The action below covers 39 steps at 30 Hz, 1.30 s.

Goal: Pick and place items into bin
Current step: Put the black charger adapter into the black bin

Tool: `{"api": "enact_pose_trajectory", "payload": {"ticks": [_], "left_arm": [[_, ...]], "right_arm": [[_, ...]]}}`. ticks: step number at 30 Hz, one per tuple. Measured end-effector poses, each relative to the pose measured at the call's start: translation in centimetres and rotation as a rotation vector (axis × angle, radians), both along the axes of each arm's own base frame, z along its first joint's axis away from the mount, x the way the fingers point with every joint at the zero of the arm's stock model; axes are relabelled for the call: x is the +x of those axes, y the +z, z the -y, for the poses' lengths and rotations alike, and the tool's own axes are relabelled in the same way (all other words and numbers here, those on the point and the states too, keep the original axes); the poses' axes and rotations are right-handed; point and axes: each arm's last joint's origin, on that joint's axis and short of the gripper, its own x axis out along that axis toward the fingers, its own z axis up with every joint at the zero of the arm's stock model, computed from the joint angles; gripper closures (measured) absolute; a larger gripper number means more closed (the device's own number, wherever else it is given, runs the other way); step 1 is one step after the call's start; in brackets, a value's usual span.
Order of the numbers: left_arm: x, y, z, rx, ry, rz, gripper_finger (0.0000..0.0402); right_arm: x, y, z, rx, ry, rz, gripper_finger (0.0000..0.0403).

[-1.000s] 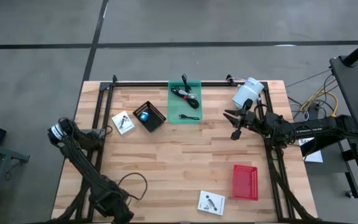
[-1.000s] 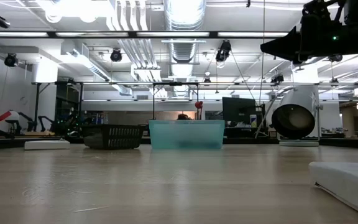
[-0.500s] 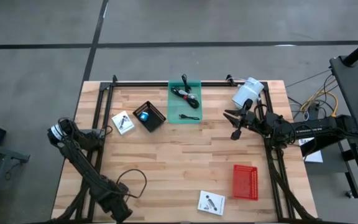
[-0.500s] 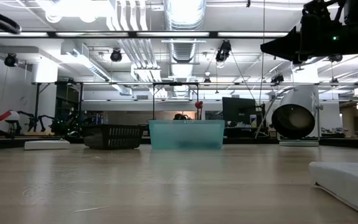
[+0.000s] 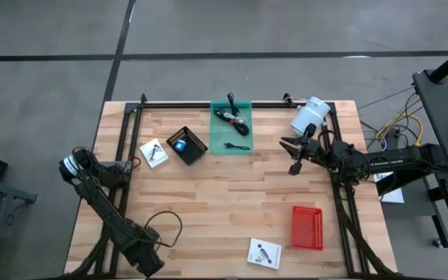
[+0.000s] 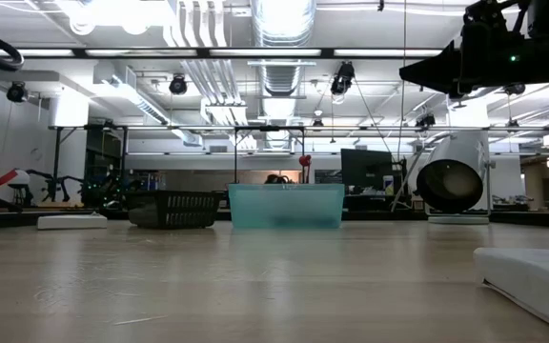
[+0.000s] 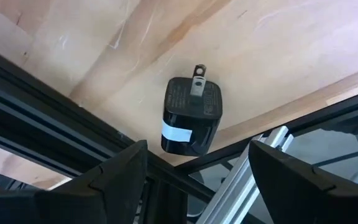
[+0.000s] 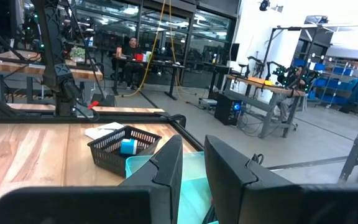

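My left gripper [image 5: 146,260] is at the table's near-left corner, open, pointing down. In the left wrist view its fingers [image 7: 197,171] stand on either side of a small black plug block [image 7: 191,115] without touching it; the block stands on end on the wood by the table's edge. The green bin [image 5: 219,137] stands at the far middle with a coiled black cable [image 5: 232,117] and a short black cable [image 5: 237,145] inside. My right gripper [image 5: 289,154] hovers nearly closed, right of the bin. Flat white packets lie at far left [image 5: 153,153] and near the front edge [image 5: 264,253].
A black mesh basket [image 5: 187,145] with a blue thing in it sits left of the bin. A red basket [image 5: 307,227] lies near right. A white cylinder [image 5: 309,117] stands at the far right. Black frame rails run along the left, far and right edges.
My left gripper has shifted a little toward the table's far edge at the near-left corner, and its cable loop has swung with it. The right arm and the loose things have kept still.
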Motion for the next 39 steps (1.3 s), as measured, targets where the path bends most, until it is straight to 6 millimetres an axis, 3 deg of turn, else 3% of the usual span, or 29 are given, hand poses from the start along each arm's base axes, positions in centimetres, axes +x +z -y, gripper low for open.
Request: {"api": "enact_pose_trajectory", "payload": {"ticks": [14, 29, 39], "left_arm": [[-0.3, -1.7, 0.1, -0.068, -0.003, 0.047, 0.0139], [-1.0, -3.1, -0.8, -0.013, 0.041, -0.009, 0.0139], [-0.9, -3.1, -0.5, -0.051, 0.020, 0.019, 0.0153]], "right_arm": [[0.0, 0.0, 0.0, -0.002, 0.000, -0.001, 0.0346], [0.0, 0.0, 0.0, 0.000, 0.000, -0.001, 0.0346], [0.0, 0.0, 0.0, 0.000, 0.000, -0.001, 0.0346]]}}
